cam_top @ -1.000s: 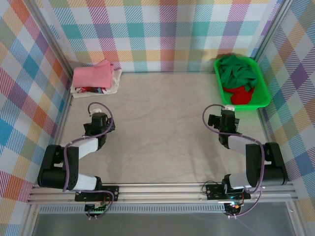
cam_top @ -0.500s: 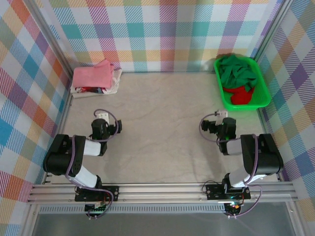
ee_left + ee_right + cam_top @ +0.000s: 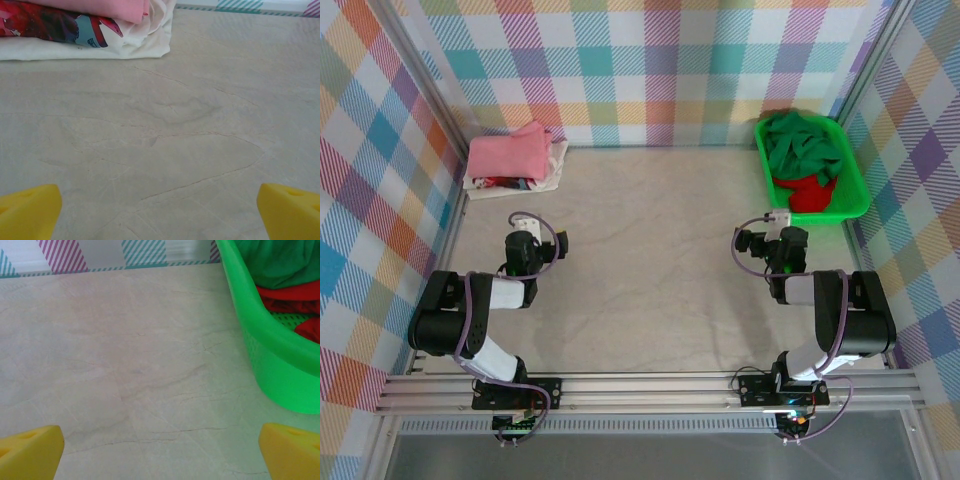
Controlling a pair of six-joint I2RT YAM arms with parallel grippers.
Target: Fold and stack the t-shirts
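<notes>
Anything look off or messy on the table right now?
Nothing spilled or damaged. The stack in the far-left corner is slightly uneven: the white printed t-shirt sticks out from under the salmon-pink t-shirt on its right side. The dark green t-shirt and red t-shirt lie crumpled, unfolded, in the green tray.

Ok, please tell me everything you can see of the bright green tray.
The bright green tray looks like smooth, glossy plastic. It is rectangular, with rounded corners and raised walls that lean outward. It sits flat in the far right corner of the table. Inside lie a crumpled dark green t-shirt and, nearer the arms, a red t-shirt, both unfolded.
</notes>
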